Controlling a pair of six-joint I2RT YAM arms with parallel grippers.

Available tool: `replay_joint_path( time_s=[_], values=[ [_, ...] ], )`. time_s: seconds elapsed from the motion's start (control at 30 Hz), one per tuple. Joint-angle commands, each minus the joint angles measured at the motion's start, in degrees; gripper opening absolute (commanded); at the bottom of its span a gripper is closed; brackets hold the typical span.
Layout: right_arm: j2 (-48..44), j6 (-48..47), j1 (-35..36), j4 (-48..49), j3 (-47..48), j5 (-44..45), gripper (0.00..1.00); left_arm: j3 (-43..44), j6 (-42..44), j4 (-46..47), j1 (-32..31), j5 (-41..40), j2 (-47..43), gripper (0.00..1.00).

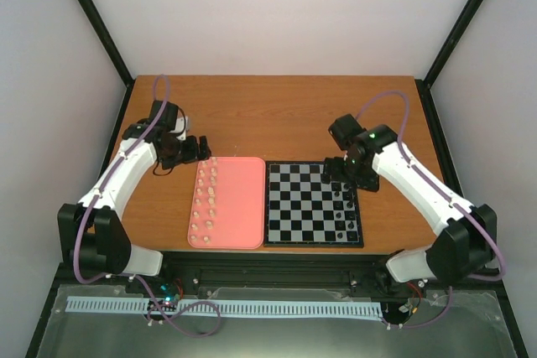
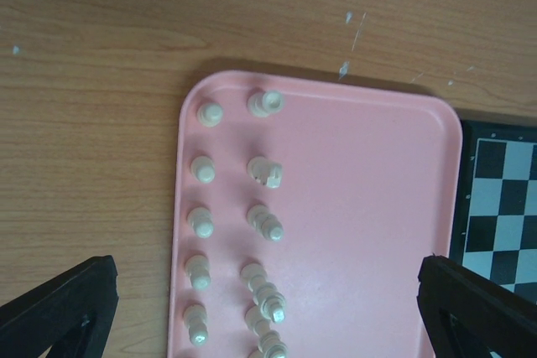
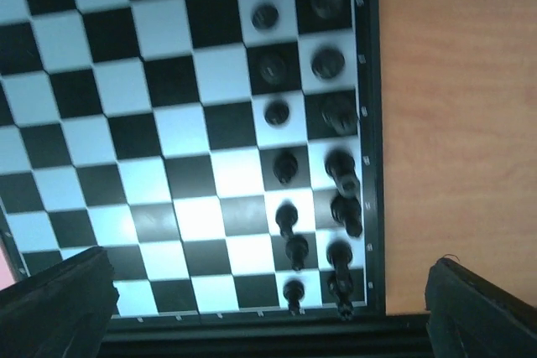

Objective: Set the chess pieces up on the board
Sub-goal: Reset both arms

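Observation:
The board (image 1: 294, 207) lies right of centre. Black chess pieces (image 1: 344, 203) stand in two columns along its right edge, and show in the right wrist view (image 3: 285, 165) on the board (image 3: 151, 123). Cream-white pieces (image 1: 204, 203) stand in two columns along the left side of a pink tray (image 1: 239, 207); the left wrist view shows them (image 2: 267, 222) upright on the tray (image 2: 361, 207). My left gripper (image 1: 200, 150) hangs wide open and empty over the tray's far left corner (image 2: 268, 324). My right gripper (image 1: 336, 172) is wide open and empty above the board's far right part (image 3: 268, 316).
The tray and the board lie side by side on a brown wooden table (image 1: 277, 115). The board's edge shows at the right of the left wrist view (image 2: 503, 199). White walls with black frame posts enclose the table on three sides.

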Motion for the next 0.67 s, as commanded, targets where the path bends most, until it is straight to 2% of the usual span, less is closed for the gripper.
replay_joint_path(
  time_s=[0.0, 0.23, 0.4, 0.63],
  values=[
    [4.6, -4.3, -0.3, 1.4, 7.0, 4.4, 1.0, 4.0, 0.5, -1.5, -0.2, -0.7, 0.2, 1.0],
    [8.9, -9.4, -0.4, 9.1, 13.2, 3.0, 1.0, 5.9, 0.7, -2.3, -0.2, -1.6, 0.7, 1.0],
    [16.0, -13.4, 0.1, 11.1, 19.7, 1.4, 1.0, 7.1, 0.9, -2.1, -0.2, -1.3, 2.2, 1.0],
    [20.7, -17.4, 1.9, 13.2, 24.5, 1.4, 1.0, 7.9, 1.6, -2.3, -0.2, -1.7, 3.2, 1.0]
  ],
)
